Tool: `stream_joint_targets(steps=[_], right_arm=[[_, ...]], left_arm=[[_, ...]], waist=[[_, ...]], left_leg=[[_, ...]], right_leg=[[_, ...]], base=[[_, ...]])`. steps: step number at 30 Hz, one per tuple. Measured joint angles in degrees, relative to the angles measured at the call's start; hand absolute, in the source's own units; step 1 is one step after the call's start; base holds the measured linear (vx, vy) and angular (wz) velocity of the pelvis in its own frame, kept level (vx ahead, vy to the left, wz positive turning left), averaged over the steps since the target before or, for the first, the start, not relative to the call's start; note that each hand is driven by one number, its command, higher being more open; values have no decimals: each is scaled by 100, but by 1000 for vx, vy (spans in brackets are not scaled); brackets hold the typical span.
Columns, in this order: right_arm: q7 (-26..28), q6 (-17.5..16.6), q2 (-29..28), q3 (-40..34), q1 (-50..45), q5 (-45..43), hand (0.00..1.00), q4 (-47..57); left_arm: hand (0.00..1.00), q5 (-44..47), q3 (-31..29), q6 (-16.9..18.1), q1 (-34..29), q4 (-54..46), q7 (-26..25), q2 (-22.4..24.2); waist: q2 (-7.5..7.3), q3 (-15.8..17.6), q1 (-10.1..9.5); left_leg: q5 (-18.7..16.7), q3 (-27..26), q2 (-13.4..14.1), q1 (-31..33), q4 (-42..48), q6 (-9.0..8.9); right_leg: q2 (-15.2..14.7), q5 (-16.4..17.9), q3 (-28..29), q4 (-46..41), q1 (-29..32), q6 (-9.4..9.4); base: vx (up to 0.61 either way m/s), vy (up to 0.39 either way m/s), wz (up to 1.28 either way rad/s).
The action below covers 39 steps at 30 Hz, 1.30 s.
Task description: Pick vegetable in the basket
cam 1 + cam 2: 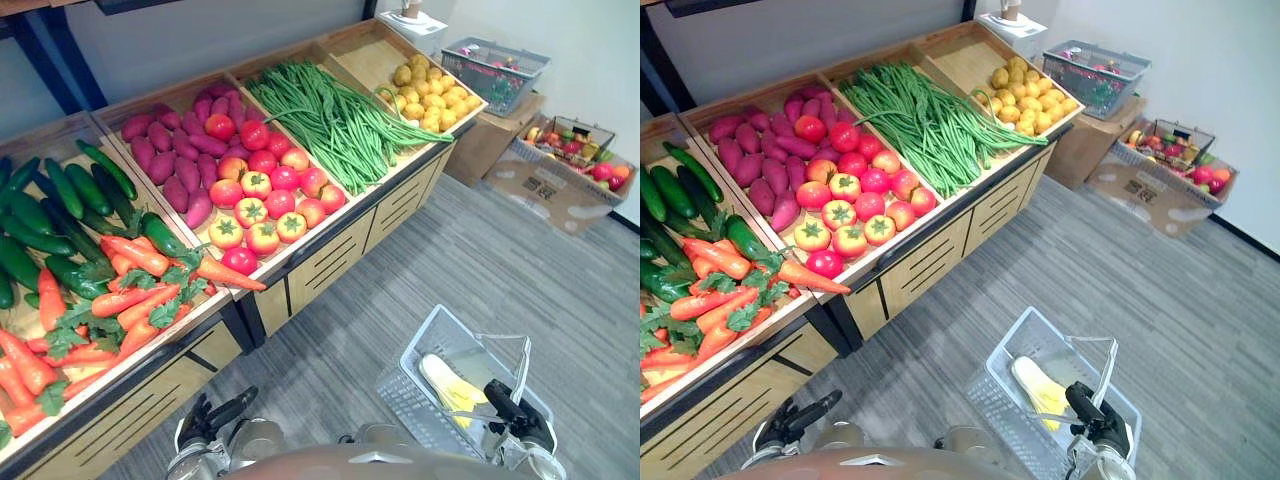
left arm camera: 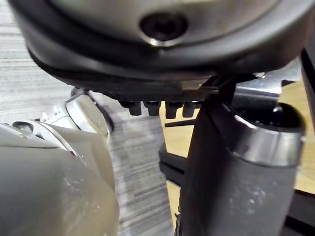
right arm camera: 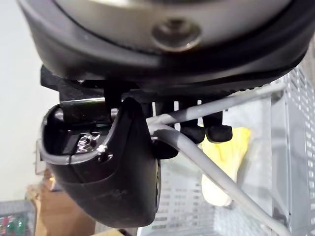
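Note:
A light grey plastic basket (image 1: 405, 392) hangs low at my right, over the grey floor. My right hand (image 1: 517, 412) is shut on the basket's grey handle (image 3: 206, 167), with the fingers curled round the bar. Inside the basket lies a pale yellow vegetable (image 1: 447, 386), which also appears past the fingers (image 3: 231, 147). My left hand (image 1: 216, 415) hangs low at the left in front of the stand, fingers relaxed and holding nothing. The wooden stand ahead holds cucumbers (image 1: 80, 190), carrots (image 1: 120, 300), purple sweet potatoes (image 1: 170, 160), tomatoes (image 1: 265, 190), green beans (image 1: 340, 120) and yellow produce (image 1: 430, 95).
The stand's front edge (image 1: 330, 235) runs diagonally across, with slatted panels below. Beyond its far end a second plastic basket (image 1: 495, 70) sits on a cardboard box, and an open box of mixed fruit (image 1: 570, 160) rests on the floor by the wall.

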<state>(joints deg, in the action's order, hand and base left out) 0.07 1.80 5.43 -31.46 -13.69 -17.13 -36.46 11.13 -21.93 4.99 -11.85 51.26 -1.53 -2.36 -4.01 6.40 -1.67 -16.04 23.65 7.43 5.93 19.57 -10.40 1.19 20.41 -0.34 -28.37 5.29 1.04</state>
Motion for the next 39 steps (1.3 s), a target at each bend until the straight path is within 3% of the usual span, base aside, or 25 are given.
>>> stream_joint_targets(steps=[1,2,6,7,8,9,10,12,14,17,21,26,34,39], right_arm=[[-2,0,-20,1,0,-10,0,-3],[-9,-22,-92,4,85,-18,0,-629],[8,-28,-97,87,418,-11,0,-1170],[11,-26,-117,84,490,-11,0,-1232],[11,-26,-148,39,452,-13,0,-1271],[-8,-40,-177,-112,325,-23,0,-1264],[-44,-54,-192,-268,328,-41,0,-1316],[-79,-53,-188,-394,289,-138,0,-1393],[-118,-55,-183,-457,182,-146,0,-1408],[-121,-86,-184,-456,215,-134,0,-1408],[-175,-97,-187,-440,240,-137,0,-1407],[-195,-170,-190,-301,234,-140,0,-1402],[-193,-347,-153,-246,67,-137,0,-1390],[-151,-333,-131,-63,-1,-117,0,-1218]], left_arm=[[100,8,-52,-2,-9,9,-11,-5],[100,285,-293,-1,3,11,-66,-113],[100,461,-562,-6,-46,175,-202,-295],[100,467,-634,-14,-65,207,-212,-307],[100,497,-681,-17,-2,215,-210,-315],[100,506,-748,-16,164,230,-203,-302],[100,573,-865,-19,317,302,-243,-316],[100,706,-1090,-19,423,305,-371,-311],[100,877,-1420,-16,423,304,-500,-347],[100,1080,-1684,5,482,205,-690,-500],[100,1336,-2009,125,568,-170,-1013,-770],[100,1383,-2494,251,911,-988,-1348,-1079],[100,1797,-3472,1104,1199,-2803,-1834,-2375],[100,1775,-3063,1109,1728,-2870,-1677,-3433]], waist=[[-17,-11,-3],[-228,-153,23],[-204,-173,-24],[-239,-172,-40],[-281,-172,1],[-302,-159,198],[-204,-87,262],[-213,-10,337],[-146,-13,288],[-116,-57,281],[-178,52,269],[-206,65,191],[-267,37,178],[-251,33,167]], left_leg=[[31,57,-4,5,-3,6],[638,-259,-77,46,-303,66],[1100,-714,33,-113,-893,8],[1309,-935,5,-127,-1061,89],[1706,-1406,7,-149,-1415,266],[1825,-2636,77,-57,-1536,557],[1771,-3740,234,-26,-1409,677],[1963,-4234,290,-157,-1624,646],[2315,-4112,125,-346,-1977,612],[2535,-4063,-89,-404,-2486,663],[2504,-4070,-259,-345,-2484,734],[2485,-4133,-298,-344,-2483,762],[2488,-4083,-382,-250,-2472,753],[2484,-4008,-347,-325,-2456,756]], right_leg=[[8,10,-72,-41,-44,-8],[-121,5,-270,150,-440,-18],[-84,1,-296,337,-684,-20],[-138,-8,-336,391,-695,-36],[-249,-102,-552,611,-756,-100],[-328,-255,-1001,1082,-894,-130],[-385,-292,-1358,1346,-1081,-138],[-476,-323,-1677,1397,-1255,-83],[-536,-354,-1706,1483,-1378,-20],[-645,-402,-1699,1642,-1349,67],[-796,-495,-1655,1749,-1356,215],[-837,-529,-1602,1818,-1337,249],[-768,-588,-1572,2077,-1397,206],[-706,-694,-1328,2039,-1477,233]], base=[[284,-235,202],[213,-172,218],[27,-59,82],[5,-18,45],[-19,-33,115],[-42,-48,170],[-51,-35,162],[-9,23,112],[-16,120,50],[-7,161,23],[-4,129,5],[-8,46,-5],[77,-20,4],[93,-33,17]])
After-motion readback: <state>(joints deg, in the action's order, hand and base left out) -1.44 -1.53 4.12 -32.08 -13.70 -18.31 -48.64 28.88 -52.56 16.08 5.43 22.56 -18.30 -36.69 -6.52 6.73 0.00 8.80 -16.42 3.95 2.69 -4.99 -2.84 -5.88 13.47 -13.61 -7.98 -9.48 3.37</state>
